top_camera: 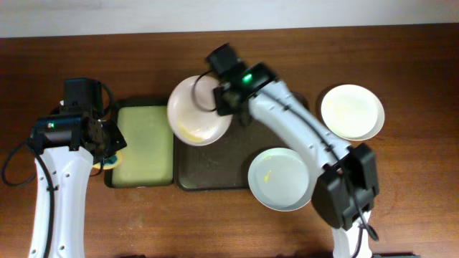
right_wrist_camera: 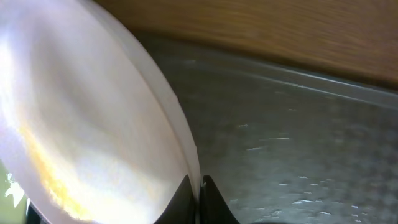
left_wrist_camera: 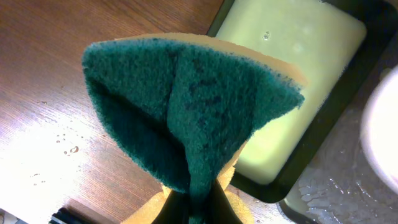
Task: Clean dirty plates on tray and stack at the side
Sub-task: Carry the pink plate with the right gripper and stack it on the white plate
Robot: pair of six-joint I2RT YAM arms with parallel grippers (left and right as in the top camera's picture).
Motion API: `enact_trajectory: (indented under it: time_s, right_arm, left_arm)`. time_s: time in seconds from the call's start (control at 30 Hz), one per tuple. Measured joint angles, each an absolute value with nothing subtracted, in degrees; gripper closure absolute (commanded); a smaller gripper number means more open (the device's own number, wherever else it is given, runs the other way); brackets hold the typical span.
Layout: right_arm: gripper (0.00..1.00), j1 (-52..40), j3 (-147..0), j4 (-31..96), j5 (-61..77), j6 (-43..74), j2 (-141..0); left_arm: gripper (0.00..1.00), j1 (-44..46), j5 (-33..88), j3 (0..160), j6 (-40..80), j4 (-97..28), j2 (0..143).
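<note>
Three plates show from above, one of them in the right gripper (right_wrist_camera: 199,198), whose fingers are clamped on its rim. This held plate (top_camera: 197,111) sits over the upper left end of the tray (top_camera: 215,168), its left edge reaching across the right rim of the small tray (top_camera: 143,143) with the yellow-green lining. The held plate is clear of the tray below. The right wrist view shows a yellow smear (right_wrist_camera: 46,171) low on its face, and the tray floor beyond it looks wet and streaked. A second plate (top_camera: 281,179), pale grey-blue, lies at the tray's lower right corner and overhangs the rim there; it has a small yellow mark (top_camera: 267,175) left of its middle. The third plate (top_camera: 351,112), white, lies on the table (top_camera: 401,57) to the right of the tray, clear of it and well apart from the held plate. The left gripper (left_wrist_camera: 191,210) is closed on a sponge (left_wrist_camera: 186,106), pinching it so that its green scouring side folds and fans out above the fingers, with yellow foam at the edges. The sponge hangs over the left rim of the small tray. A few water drops (left_wrist_camera: 68,148) lie on the wood below it.
</note>
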State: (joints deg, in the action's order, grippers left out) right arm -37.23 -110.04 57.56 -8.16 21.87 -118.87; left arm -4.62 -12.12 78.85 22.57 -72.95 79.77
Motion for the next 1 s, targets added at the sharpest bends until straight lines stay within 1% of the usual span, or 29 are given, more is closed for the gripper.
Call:
enact_trajectory:
  time_s: [0.1,0.17,0.23,0.3,0.4,0.5,0.6,0.67,0.7,0.73,0.77,0.8,0.83,0.87,0.93,0.97,1.0]
  right_arm:
    - [0.96,-49.34,-110.04,53.78,-23.00,21.58,-118.89]
    - [0.96,-54.78,-110.04,50.39,-34.98,20.27,-119.09]
    - [0.96,-59.13,-110.06,45.21,-46.02,16.19,-119.26]
    - [0.96,-62.22,-110.06,38.46,-53.41,9.89,-119.28]
    - [0.96,-62.65,-110.04,30.65,-57.78,2.90,-119.33]
    - [0.96,-62.61,-110.06,15.79,-59.18,-9.15,-119.31]
    - [0.95,-62.39,-110.08,13.63,-59.33,-16.49,-119.33]
    - [0.96,-61.78,-110.08,15.16,-58.98,-15.42,-119.33]
    - [0.96,-60.80,-110.28,22.33,-54.87,-8.82,-119.33]
    - [0.96,-59.90,-110.24,24.05,-52.40,-5.08,-119.50]
    - [0.96,-57.84,-110.43,29.91,-43.62,2.26,-119.52]
    - [0.96,-56.66,-110.41,31.92,-38.48,5.28,-119.57]
    - [0.96,-51.66,-110.39,34.15,-20.47,10.72,-119.77]
    - [0.96,-47.83,-110.39,34.28,-12.43,13.32,-119.85]
    - [0.96,-39.86,-110.39,38.92,6.74,15.33,-119.85]
    - [0.96,-33.82,-110.39,42.92,14.98,16.10,-119.85]
    - [0.96,-26.83,-110.45,48.49,20.27,16.53,-119.85]
  left_arm:
    - [1.00,-4.62,-12.29,78.83,22.57,-72.82,79.77]
    - [1.00,-4.62,-12.32,78.85,22.57,-72.69,79.77]
    - [1.00,-4.62,-14.70,78.83,24.21,-72.58,79.77]
    - [1.00,-4.69,-19.14,78.83,28.16,-72.27,79.77]
    - [1.00,-6.57,-22.98,78.78,32.34,-71.35,79.77]
    - [1.00,-6.94,-23.18,78.67,33.52,-71.50,79.77]
    - [1.00,-6.94,-23.18,78.67,33.71,-71.64,79.77]
    - [1.00,-6.94,-23.20,78.67,33.71,-71.61,79.77]
    - [1.00,-6.94,-23.18,78.67,33.71,-71.70,79.77]
    - [1.00,-6.94,-23.18,78.63,33.71,-71.85,79.77]
    - [1.00,-6.94,-23.18,78.63,33.71,-72.14,79.77]
    - [1.00,-6.94,-23.16,78.63,33.71,-72.42,79.77]
    - [1.00,-6.94,-22.92,78.63,33.71,-72.47,79.77]
    - [1.00,-6.94,-22.68,78.63,33.71,-72.53,79.77]
    - [1.00,-6.94,-22.15,78.63,33.71,-72.64,79.77]
    - [1.00,-6.94,-21.80,78.61,33.71,-72.62,79.77]
    - [1.00,-6.94,-21.47,78.61,33.71,-72.64,79.77]
